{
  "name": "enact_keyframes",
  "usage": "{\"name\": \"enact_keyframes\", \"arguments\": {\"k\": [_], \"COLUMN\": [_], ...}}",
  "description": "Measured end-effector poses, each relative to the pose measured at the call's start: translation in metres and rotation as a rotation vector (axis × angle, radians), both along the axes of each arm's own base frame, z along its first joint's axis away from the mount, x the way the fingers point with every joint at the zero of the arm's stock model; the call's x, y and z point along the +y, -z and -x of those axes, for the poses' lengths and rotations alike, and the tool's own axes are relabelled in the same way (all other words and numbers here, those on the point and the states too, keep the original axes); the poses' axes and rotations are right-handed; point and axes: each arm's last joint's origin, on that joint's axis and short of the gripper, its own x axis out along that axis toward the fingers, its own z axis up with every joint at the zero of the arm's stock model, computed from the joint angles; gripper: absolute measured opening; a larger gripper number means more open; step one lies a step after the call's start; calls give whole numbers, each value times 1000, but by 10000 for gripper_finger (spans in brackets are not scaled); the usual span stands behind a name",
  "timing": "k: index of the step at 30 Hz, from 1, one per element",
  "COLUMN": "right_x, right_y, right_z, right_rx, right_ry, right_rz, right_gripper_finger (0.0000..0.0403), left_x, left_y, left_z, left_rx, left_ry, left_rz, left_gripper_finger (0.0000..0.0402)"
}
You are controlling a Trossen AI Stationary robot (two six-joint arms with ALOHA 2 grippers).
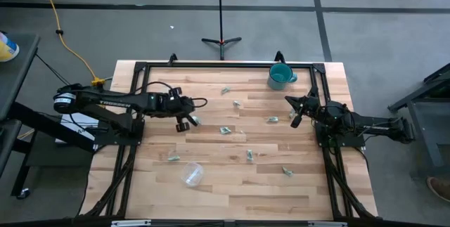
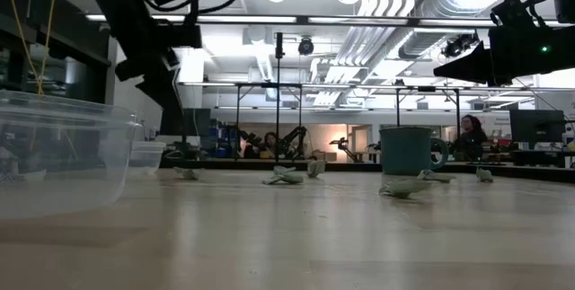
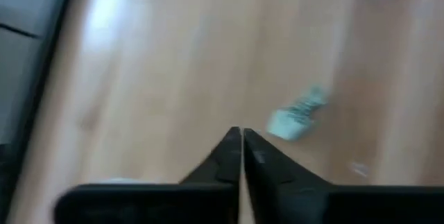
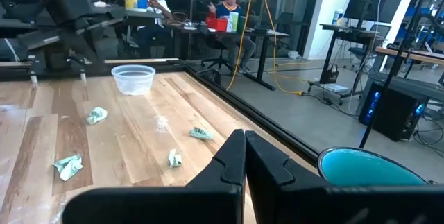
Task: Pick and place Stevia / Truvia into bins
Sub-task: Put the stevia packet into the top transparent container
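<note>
Several pale green sachets lie flat and scattered over the wooden table: one (image 1: 195, 120) right beside my left gripper (image 1: 186, 119), others (image 1: 225, 130), (image 1: 272, 119), (image 1: 249, 155) toward the middle. In the left wrist view, the nearest sachet (image 3: 298, 115) lies just past my slightly open, empty fingers (image 3: 241, 141). A clear cup (image 1: 192, 174) stands upright near the table's near edge and looms large in the low view (image 2: 63, 155). My right gripper (image 1: 295, 111) hovers shut and empty (image 4: 244, 144) at the right side, with sachets (image 4: 201, 133) beyond it.
A teal mug (image 1: 281, 77) stands at the far right of the table, close to my right gripper. A black frame (image 1: 211, 65) runs round the table top. A smaller see-through container (image 2: 148, 155) shows behind the cup in the low view. People sit in the room beyond.
</note>
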Motion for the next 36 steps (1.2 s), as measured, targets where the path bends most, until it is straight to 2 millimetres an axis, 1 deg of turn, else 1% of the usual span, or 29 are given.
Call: {"name": "enact_keyframes", "arguments": {"k": [6, 10, 13, 17, 21, 25, 28, 31, 36], "right_x": [0, 0, 0, 0, 0, 0, 0, 0, 0], "right_y": [0, 1, 1, 1, 1, 1, 1, 1, 1], "right_z": [0, 0, 0, 0, 0, 0, 0, 0, 0], "right_rx": [5, 6, 9, 13, 13, 15, 14, 15, 16], "right_ry": [0, -1, -1, 0, -2, -2, -1, -1, 0], "right_rz": [-1, -1, -1, -2, -2, -1, -1, -1, 1], "right_gripper_finger": [0, 0, 0, 0, 0, 0, 0, 0, 0], "left_x": [-3, -3, -3, -1, -1, -1, -2, -2, -1], "left_y": [11, 32, 48, 68, 78, 80, 80, 80, 78], "left_z": [-15, -24, -29, -35, -40, -41, -41, -40, -43], "left_rx": [-50, 10, 67, 143, 163, 173, 174, 176, 176], "left_ry": [65, 149, 166, 164, 179, 196, 213, 231, 231], "left_rz": [121, 123, 121, 96, 87, 92, 97, 111, 74], "left_gripper_finger": [181, 234, 257, 262, 243, 204, 163, 113, 26]}}
